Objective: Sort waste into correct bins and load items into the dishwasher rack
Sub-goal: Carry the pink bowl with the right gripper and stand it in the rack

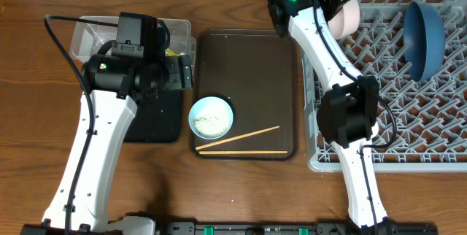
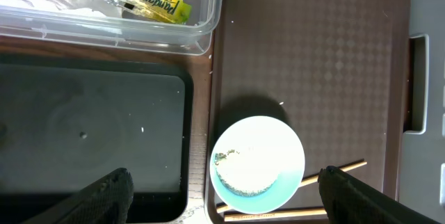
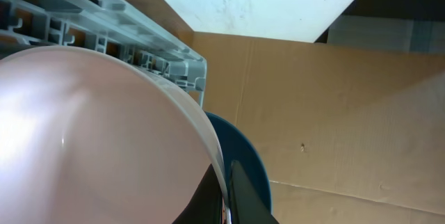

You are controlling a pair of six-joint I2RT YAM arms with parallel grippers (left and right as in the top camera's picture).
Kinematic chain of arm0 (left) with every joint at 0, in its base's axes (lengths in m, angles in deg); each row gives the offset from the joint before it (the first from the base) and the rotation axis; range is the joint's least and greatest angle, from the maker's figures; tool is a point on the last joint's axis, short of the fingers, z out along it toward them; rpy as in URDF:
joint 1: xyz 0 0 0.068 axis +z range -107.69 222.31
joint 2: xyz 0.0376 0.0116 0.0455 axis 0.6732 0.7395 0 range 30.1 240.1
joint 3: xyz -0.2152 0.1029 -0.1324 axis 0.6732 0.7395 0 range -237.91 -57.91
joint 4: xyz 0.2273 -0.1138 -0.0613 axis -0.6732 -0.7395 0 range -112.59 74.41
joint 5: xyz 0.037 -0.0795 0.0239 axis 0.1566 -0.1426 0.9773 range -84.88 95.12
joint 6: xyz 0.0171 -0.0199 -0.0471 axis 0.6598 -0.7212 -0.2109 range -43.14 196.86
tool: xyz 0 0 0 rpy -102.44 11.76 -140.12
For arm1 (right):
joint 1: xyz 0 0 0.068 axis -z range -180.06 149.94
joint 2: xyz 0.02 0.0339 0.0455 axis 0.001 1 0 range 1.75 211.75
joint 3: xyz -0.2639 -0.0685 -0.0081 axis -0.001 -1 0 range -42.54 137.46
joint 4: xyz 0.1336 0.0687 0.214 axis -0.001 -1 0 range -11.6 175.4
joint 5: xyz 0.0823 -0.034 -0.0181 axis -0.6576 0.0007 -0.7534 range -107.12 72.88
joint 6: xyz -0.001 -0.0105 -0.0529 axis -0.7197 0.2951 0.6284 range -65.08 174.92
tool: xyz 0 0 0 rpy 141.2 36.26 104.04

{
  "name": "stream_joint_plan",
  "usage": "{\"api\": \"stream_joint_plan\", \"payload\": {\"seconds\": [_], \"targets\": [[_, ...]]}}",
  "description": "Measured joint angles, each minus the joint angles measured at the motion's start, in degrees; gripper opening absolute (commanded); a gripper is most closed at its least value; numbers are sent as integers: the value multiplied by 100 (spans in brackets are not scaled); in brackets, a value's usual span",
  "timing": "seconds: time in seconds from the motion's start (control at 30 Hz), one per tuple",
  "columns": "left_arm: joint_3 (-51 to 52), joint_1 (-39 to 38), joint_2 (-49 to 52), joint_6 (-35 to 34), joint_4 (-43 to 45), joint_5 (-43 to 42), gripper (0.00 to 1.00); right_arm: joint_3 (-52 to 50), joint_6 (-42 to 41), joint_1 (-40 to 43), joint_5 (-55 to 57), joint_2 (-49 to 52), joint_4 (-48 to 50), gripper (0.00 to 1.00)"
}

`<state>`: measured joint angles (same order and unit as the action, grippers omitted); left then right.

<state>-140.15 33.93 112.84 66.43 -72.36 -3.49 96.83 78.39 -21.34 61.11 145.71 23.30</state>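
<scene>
Pale bowl (image 3: 90, 133) nearest, pinched at rim by closed right gripper (image 3: 224, 195), at rack (image 1: 387, 163) corner; blue dish (image 1: 425, 36) already racked. Step judged: loading bowl. Next: seat between pegs, release. Left gripper (image 2: 226, 200) wide open, empty, above light-blue bowl (image 1: 211, 116) holding rice.

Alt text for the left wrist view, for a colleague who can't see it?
A light-blue bowl holding white rice scraps sits on the brown serving tray, two chopsticks lying beside it, framed by the left gripper with jaws wide open. At picture left lie the black tray and, above it, the clear tub holding a yellow-green wrapper.
</scene>
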Motion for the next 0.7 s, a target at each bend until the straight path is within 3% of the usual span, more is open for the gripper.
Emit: {"api": "stream_joint_plan", "payload": {"seconds": [0.7], "targets": [[0,0,0,0,0,0,88,-4,-9,192,-691,0,-2,2]]}}
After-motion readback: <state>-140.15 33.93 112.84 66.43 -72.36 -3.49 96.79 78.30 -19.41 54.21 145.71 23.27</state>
